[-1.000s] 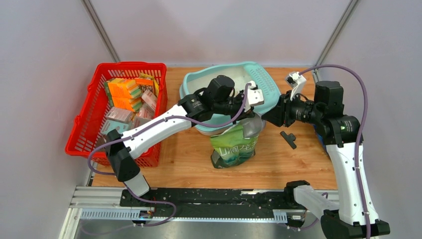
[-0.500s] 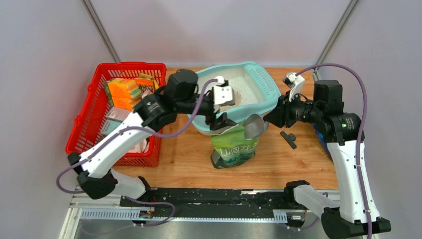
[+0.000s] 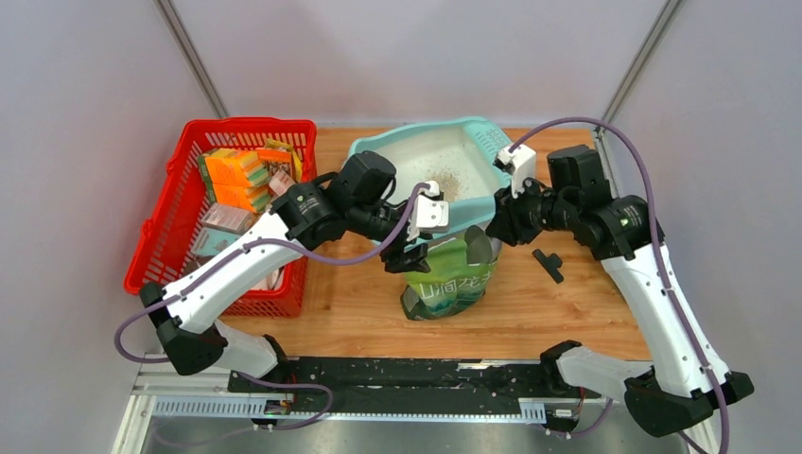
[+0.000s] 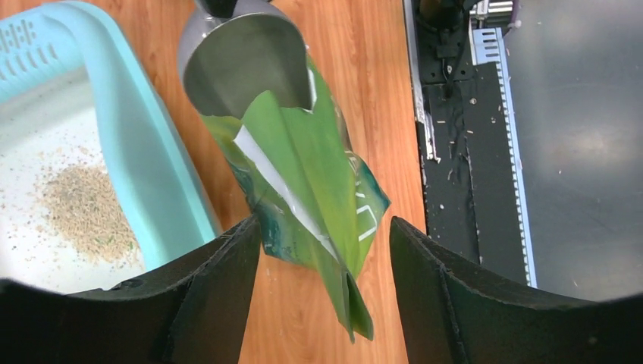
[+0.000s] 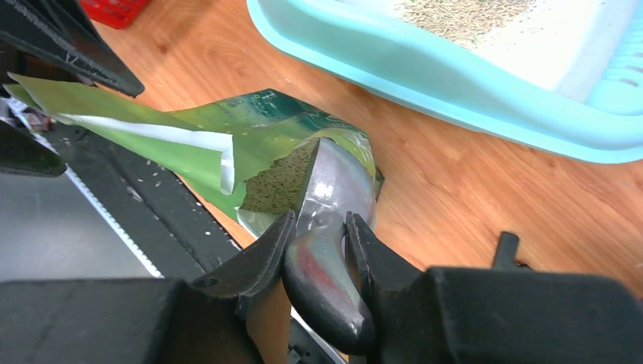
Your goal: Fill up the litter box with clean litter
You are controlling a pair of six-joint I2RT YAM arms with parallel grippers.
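Top external view showed a big light-teal plastic litter box [image 3: 421, 156] with rounded corners, sitting at the back of the brown wooden table [image 3: 359, 303]. A small pile of sandy beige clean litter [image 3: 454, 184] lay inside it on the white floor, near the front wall. A green shiny bag [image 3: 444, 284] stood just in front of the box, with its top torn open.

The left gripper [image 3: 407, 251] hung over the bag's top. Left wrist view showed its two black fingers [image 4: 220, 280] spread wide apart, holding nothing. The bag's top edge [image 4: 303, 174] lay between them. I could not tell if a finger touched it.

The right gripper [image 5: 322, 227] was squeezed onto the dark handle of a grey metal scoop [image 5: 334, 189]. The scoop's bowl sat at the bag's open mouth, and more beige grains showed inside the bag beside it. From the left wrist view the bowl [image 4: 243, 64] looked shiny and bare inside.

A red mesh plastic basket [image 3: 170, 227] full of orange and green packs stood left of the box. A small black T-shaped piece [image 3: 547, 260] lay on the table to the right of the bag.
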